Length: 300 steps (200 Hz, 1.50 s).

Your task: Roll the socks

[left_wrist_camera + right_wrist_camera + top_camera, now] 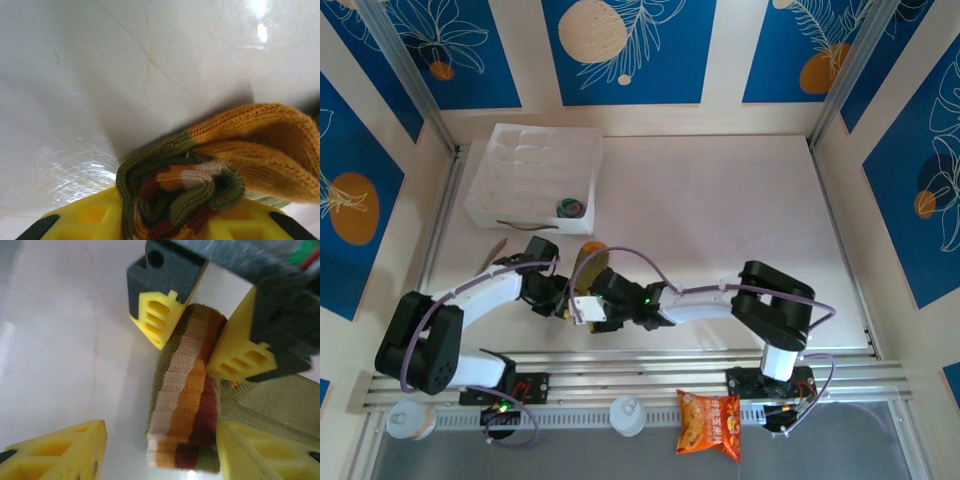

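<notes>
The olive-brown sock [200, 170] is wound into a tight striped roll [187, 405], with its orange end [588, 258] trailing loose on the table. My left gripper [170, 222] is shut on this roll; in the right wrist view its yellow fingers [155, 315] pinch the roll's far end from both sides. My right gripper [160, 455] stands open around the roll's near end, the right finger close against the fabric and the left one well clear. Both grippers meet near the table's front left, the left gripper [560, 297] beside the right gripper [582, 305]. The grey-blue sock [570, 207] lies rolled in the tray.
A white compartment tray [535, 165] stands at the back left, just beyond the grippers. An orange snack packet [710, 422] and two white caps [625, 415] lie on the near rail strip. Open tabletop [720, 210] stretches to the right.
</notes>
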Available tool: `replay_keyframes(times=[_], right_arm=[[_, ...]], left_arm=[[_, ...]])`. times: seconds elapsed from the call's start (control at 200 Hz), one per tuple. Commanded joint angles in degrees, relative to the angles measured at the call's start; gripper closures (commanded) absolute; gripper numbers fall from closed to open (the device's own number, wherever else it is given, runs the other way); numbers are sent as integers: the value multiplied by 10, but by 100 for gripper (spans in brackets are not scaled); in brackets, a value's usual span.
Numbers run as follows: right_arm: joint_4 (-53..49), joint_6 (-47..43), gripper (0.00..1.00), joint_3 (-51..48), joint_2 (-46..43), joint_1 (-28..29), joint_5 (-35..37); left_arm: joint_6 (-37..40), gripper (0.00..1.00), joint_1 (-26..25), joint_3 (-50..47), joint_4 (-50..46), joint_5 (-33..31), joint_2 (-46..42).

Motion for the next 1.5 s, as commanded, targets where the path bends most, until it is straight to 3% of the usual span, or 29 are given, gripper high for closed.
replay_keyframes(times=[0.0, 0.085, 0.18, 0.305, 0.5, 0.735, 0.89, 1.09, 1.295, 1.495], right_arm=[[22, -46, 43, 33, 34, 6, 76], [7, -34, 49, 51, 54, 4, 82], [-28, -8, 78, 62, 69, 3, 79], [-66, 53, 100, 46, 69, -5, 55], [-151, 144, 100, 40, 84, -42, -76], [-240, 214, 100, 92, 147, -74, -165], [-290, 230, 100, 131, 186, -92, -229], [-317, 273, 100, 156, 219, -134, -331], [-346, 297, 100, 179, 260, -165, -405], [-367, 333, 100, 200, 300, -197, -456]], left_arm=[[12, 67, 4, -28, -70, -37, 41], [10, 67, 5, -35, -50, -26, 47], [4, 67, 9, -42, -31, -14, 49], [11, 60, 12, -31, -28, -18, 21], [15, 33, 24, -6, -57, -15, -56], [8, 20, 75, -40, -31, -15, -157], [20, 24, 112, -62, 2, 27, -170], [48, 39, 113, -50, -50, 64, -195], [76, 44, 106, -57, -47, 96, -193], [70, 45, 88, -59, 13, 85, -155]])
